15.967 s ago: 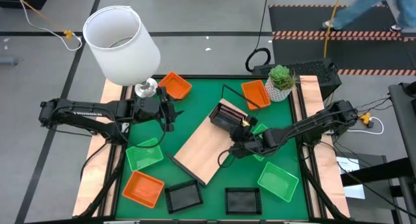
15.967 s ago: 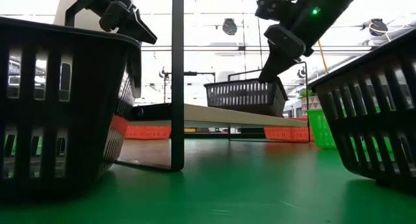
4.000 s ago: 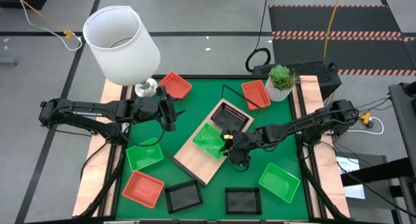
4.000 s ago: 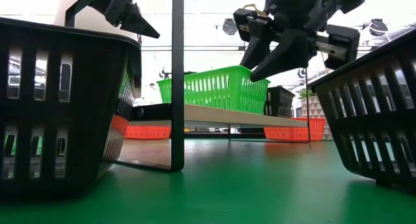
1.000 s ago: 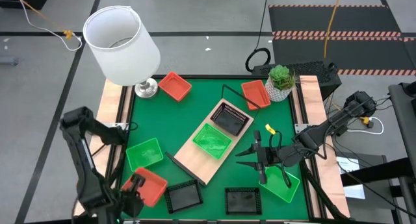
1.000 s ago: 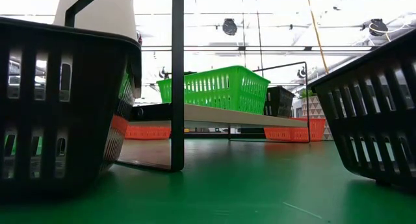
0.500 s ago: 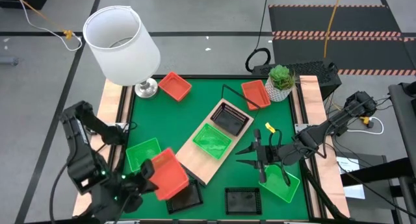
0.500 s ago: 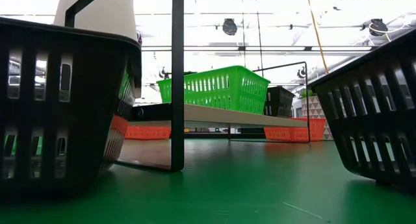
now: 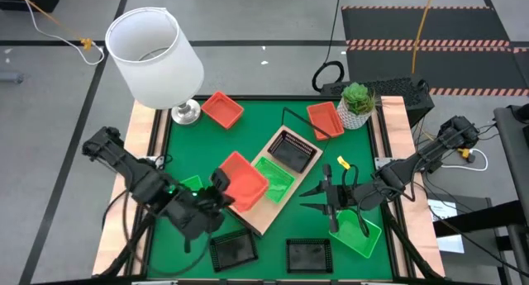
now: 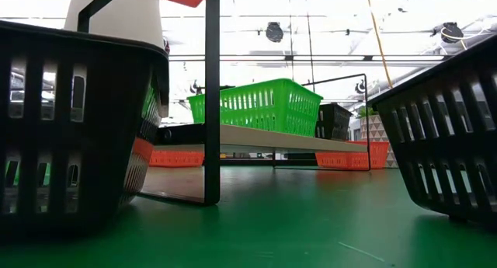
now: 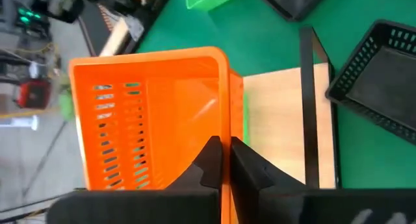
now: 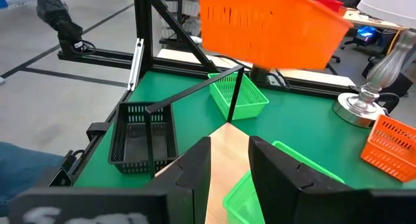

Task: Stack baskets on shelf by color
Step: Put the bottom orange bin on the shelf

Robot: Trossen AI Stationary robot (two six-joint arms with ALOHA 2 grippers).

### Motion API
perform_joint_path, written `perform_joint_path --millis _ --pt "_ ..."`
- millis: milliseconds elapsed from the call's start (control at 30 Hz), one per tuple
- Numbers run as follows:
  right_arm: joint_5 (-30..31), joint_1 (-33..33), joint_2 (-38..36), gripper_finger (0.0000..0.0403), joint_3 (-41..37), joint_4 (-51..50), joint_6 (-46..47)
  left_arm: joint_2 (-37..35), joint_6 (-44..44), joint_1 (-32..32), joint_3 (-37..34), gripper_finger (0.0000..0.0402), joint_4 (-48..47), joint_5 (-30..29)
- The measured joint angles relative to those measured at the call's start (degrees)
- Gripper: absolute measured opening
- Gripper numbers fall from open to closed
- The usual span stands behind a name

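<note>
Overhead only: left tool grips orange basket.

White table lamp at the far left corner; potted plant far right; green mat

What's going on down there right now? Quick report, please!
Left pincer shut on orange basket, held over the shelf. Right pincer open, waiting over a green basket. Shelf already carries a green basket and a black basket.
</note>
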Motion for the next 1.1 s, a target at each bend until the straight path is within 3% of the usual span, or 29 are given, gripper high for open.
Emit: perform_joint_path --millis 200,367,700,833,1100 --pt "1.3 0.0 1.2 0.01 0.0 5.8 -5.0 0.8 2.1 2.9 -6.6 0.0014 1.7 1.6" --pt "1.3 -1.2 7.8 0.0115 3.1 10.9 -13.7 0.9 2.3 5.3 -9.0 0.001 3.1 4.6" --pt "-0.8 -8.0 23.3 0.0143 19.6 -1.5 -15.5 0.8 2.8 7.1 -10.7 0.0008 6.5 8.8" --pt "-6.5 -10.6 26.7 0.0139 22.1 -1.6 -16.5 0.8 2.4 6.8 -10.7 0.002 7.2 8.9" --pt "-8.9 -12.2 29.5 0.0125 22.9 -1.7 -21.8 0.8 1.9 6.1 -10.8 0.0009 7.0 8.8"
